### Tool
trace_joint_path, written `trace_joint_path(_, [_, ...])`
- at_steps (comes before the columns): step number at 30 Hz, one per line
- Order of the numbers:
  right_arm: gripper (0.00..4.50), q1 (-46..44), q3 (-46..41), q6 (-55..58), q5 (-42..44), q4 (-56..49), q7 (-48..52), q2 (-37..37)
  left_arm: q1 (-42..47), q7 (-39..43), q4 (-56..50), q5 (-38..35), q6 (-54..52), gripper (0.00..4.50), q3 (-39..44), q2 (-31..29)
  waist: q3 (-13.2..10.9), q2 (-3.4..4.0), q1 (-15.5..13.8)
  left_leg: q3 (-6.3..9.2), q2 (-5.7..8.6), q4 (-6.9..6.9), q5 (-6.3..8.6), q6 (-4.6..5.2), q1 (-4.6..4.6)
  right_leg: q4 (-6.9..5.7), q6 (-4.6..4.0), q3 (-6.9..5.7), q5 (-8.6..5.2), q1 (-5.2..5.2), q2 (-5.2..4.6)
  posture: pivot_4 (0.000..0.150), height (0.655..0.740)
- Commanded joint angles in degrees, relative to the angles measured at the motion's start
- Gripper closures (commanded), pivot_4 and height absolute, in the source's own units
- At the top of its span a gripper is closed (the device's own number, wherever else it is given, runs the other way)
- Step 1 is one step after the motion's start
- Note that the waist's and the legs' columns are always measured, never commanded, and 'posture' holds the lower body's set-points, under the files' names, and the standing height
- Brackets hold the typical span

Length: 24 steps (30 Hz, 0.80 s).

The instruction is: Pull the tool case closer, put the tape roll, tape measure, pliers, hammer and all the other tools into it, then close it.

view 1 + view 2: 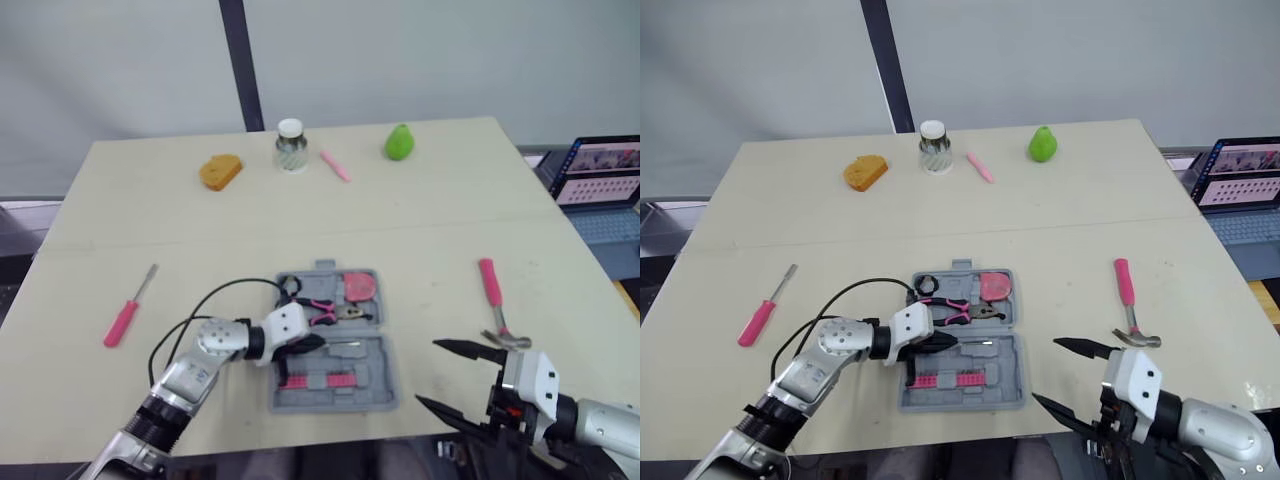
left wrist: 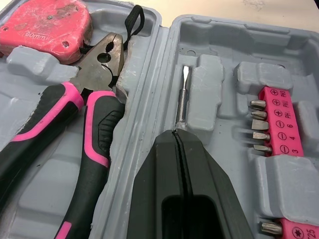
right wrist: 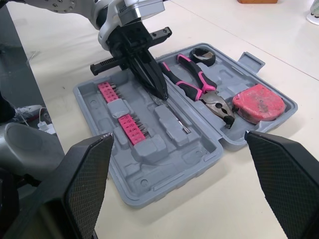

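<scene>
The grey tool case (image 1: 380,375) lies open at the table's front middle. Its lid half holds the pink tape measure (image 1: 360,287), the pink-and-black pliers (image 2: 94,114) and the black tape roll (image 3: 202,55). Pink bit holders (image 2: 281,119) sit in the other half. My left gripper (image 1: 322,343) is over the case, shut on the end of a thin metal shaft (image 2: 183,94) that lies in its slot. The hammer (image 1: 492,295) lies to the case's right and a pink screwdriver (image 1: 125,318) far to its left. Near the front edge, beside the hammer head, my right gripper (image 1: 432,375) is wide open and holds nothing.
Along the table's far edge stand a yellow bread-shaped item (image 1: 220,170), a small jar (image 1: 291,145), a pink pen (image 1: 335,165) and a green pear (image 1: 400,142). A laptop (image 1: 600,175) sits off the table at the right. A black cable (image 1: 200,305) loops over my left arm.
</scene>
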<state>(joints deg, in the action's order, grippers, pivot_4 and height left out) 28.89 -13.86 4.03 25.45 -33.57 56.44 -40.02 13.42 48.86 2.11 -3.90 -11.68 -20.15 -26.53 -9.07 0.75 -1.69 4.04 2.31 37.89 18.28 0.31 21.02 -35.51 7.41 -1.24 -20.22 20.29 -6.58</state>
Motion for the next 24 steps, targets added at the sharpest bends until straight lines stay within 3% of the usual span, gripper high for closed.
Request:
trace_joint_path(1, [0.0, -0.1, -0.8, -0.1, 1.1, -1.2, 0.2, -0.4, -3.1, 0.4, -1.5, -4.1, -6.3, 4.45, 2.5, 0.7, 0.0, -0.03, 0.1, 0.0, -0.01, 0.0, 0.0, 0.0, 0.01, 0.0, 0.0, 0.01, 0.0, 0.01, 0.0, 0.15, 0.7391])
trace_joint_path(10, [0.0, -3.0, 0.2, 1.5, 1.8, 0.3, 0.6, -0.8, -6.3, 0.8, -22.2, -23.6, -18.1, 4.45, 21.2, -2.5, -0.2, -0.18, 0.3, -0.01, -0.08, 0.0, 0.02, -0.05, 0.2, 0.02, -0.01, 0.06, 0.0, 0.21, -0.04, 0.15, 0.7391])
trace_joint_path(14, [0.0, -4.5, 0.8, 1.8, 1.8, 1.5, 1.2, -0.9, -12.8, 2.9, -25.9, -27.5, -17.3, 4.45, 28.0, -6.0, -0.2, -0.15, 0.4, -0.01, -0.15, -0.08, 0.08, -0.13, 0.15, 0.12, -0.04, 0.11, -0.02, 0.21, -0.07, 0.15, 0.7391])
trace_joint_path(24, [0.0, -4.5, 2.6, 0.4, 0.6, 4.6, 2.3, -0.6, -37.1, 7.6, -22.0, -24.9, 0.6, 4.45, 43.6, -6.1, -0.3, -0.27, 0.2, -0.02, -0.2, -0.23, 0.15, -0.12, 0.15, 0.53, -0.07, 0.19, -0.03, 0.17, -0.11, 0.15, 0.7391])
